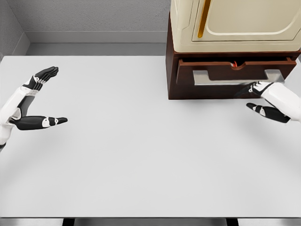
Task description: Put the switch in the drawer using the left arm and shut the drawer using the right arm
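Note:
A dark brown drawer (235,70) in the cabinet (170,61) at the back right stands slightly pulled out, with a silver handle (237,77) on its front. A small red-and-white object (233,64), likely the switch, peeks out of the drawer's notch. My right hand (261,99) hovers just below the handle's right end, fingers spread and holding nothing. My left hand (44,96) floats over the table's left side, open, far from the drawer.
A cream-coloured appliance (235,23) sits on top of the cabinet. The white table (141,155) stretches across the view, with a grey wall behind.

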Available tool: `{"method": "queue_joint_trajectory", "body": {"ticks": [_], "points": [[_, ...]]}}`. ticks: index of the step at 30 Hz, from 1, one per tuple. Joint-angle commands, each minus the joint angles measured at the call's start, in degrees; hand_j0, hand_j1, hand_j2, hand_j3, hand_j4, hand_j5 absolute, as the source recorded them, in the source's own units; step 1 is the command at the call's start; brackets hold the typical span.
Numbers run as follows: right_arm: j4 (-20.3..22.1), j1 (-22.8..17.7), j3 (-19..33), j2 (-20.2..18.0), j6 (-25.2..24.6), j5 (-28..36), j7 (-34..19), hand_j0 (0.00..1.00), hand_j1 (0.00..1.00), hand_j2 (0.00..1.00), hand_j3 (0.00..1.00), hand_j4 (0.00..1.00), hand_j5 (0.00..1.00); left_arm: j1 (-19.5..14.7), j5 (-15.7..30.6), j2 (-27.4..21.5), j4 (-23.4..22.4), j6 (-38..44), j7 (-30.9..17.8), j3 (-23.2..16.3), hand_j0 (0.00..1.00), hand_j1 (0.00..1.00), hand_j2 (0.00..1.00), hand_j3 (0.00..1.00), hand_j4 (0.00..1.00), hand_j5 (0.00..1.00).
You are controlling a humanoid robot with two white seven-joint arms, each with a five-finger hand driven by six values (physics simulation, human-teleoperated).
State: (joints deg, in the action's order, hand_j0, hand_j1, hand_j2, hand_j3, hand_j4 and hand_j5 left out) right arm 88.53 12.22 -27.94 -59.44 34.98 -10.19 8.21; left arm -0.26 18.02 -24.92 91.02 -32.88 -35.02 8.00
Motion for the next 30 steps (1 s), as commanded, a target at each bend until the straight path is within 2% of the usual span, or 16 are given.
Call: {"method": "queue_joint_trajectory", "body": {"ticks": [1, 5, 23, 26, 28, 30], "points": [[-2.2, 0.4, -2.2, 1.0, 0.0, 0.5, 0.0, 0.62, 0.62, 0.62, 0.62, 0.62, 0.62, 0.0, 0.4, 0.1, 0.1, 0.1, 0.0, 0.0, 1.00, 1.00, 1.00, 1.00, 1.00, 1.00], [-4.5, 2.5, -3.9, 2.0, 0.0, 0.4, 0.0, 0.63, 0.63, 0.63, 0.63, 0.63, 0.63, 0.0, 0.4, 0.1, 0.0, 0.1, 0.0, 0.0, 1.00, 1.00, 1.00, 1.00, 1.00, 1.00], [-6.4, 7.0, -5.6, 3.9, 0.0, 0.7, 0.0, 0.63, 0.63, 0.63, 0.63, 0.63, 0.63, 0.1, 0.0, 0.3, 0.6, 0.1, 0.0, 0.0, 1.00, 1.00, 1.00, 1.00, 1.00, 1.00], [-5.6, 6.7, -5.7, 3.3, 0.0, 0.9, 0.0, 0.65, 0.65, 0.65, 0.65, 0.65, 0.65, 0.1, 0.0, 0.6, 0.6, 0.1, 0.0, 0.0, 1.00, 1.00, 1.00, 1.00, 1.00, 1.00], [-3.7, 4.5, -5.5, 0.9, 0.0, 1.0, 0.0, 0.66, 0.66, 0.66, 0.66, 0.66, 0.66, 0.1, 0.0, 0.6, 0.6, 0.1, 0.0, 0.0, 1.00, 1.00, 1.00, 1.00, 1.00, 1.00], [-3.7, 3.1, -5.3, -1.2, 0.0, 1.1, 0.1, 0.66, 0.66, 0.66, 0.66, 0.66, 0.66, 0.1, 0.0, 0.6, 0.6, 0.1, 0.0, 0.0, 1.00, 1.00, 1.00, 1.00, 1.00, 1.00]]}}
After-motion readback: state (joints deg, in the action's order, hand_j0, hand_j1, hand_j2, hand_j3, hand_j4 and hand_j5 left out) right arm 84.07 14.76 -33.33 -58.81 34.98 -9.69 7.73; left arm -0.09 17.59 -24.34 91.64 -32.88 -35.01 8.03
